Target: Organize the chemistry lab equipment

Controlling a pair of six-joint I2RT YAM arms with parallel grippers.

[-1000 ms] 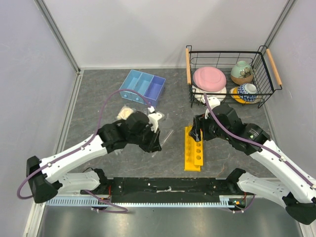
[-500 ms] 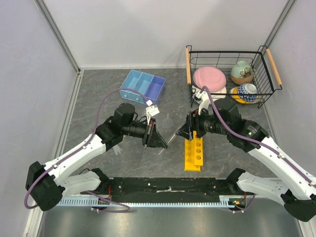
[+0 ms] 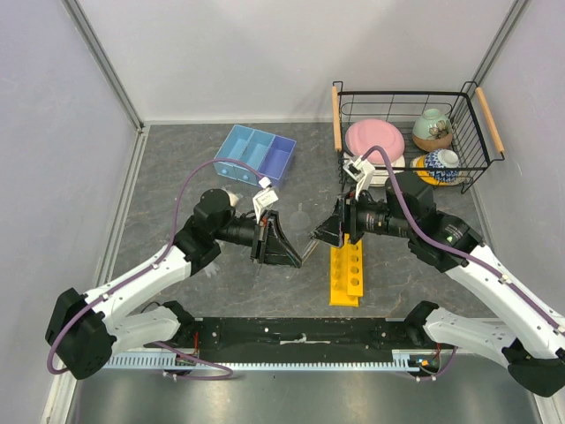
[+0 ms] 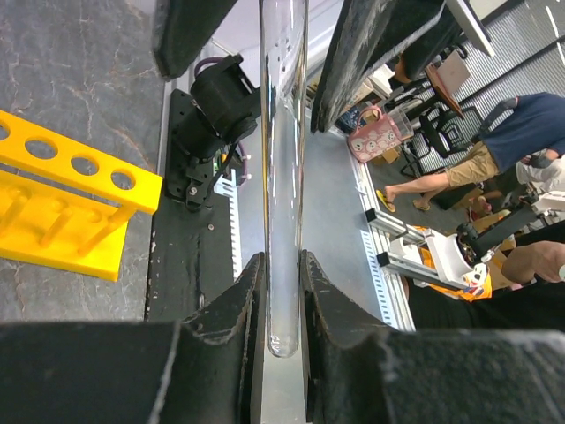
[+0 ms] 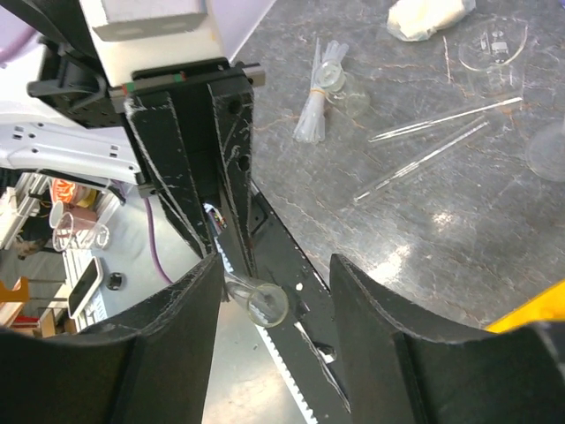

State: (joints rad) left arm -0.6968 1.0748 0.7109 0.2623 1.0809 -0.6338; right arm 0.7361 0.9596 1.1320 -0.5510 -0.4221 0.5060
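In the left wrist view the test tube (image 4: 282, 177) ran off the top edge, its open end unseen, and the yellow rack (image 4: 35, 238) was cut by the left edge. From above the tube was too thin to trace, and the right arm (image 3: 402, 219) covered the rack's far end. The right wrist view clipped the cream lump (image 5: 428, 16) at its top edge.

You have one thin clear test tube (image 4: 282, 177) clamped near its round end in the left gripper (image 4: 282, 296), held off the table. The yellow rack (image 3: 346, 274) stands just right of it, holes up. Two loose tubes (image 5: 422, 162) and the cream lump (image 5: 430, 16) lie on the table, with the blue tray (image 3: 256, 155) further back.
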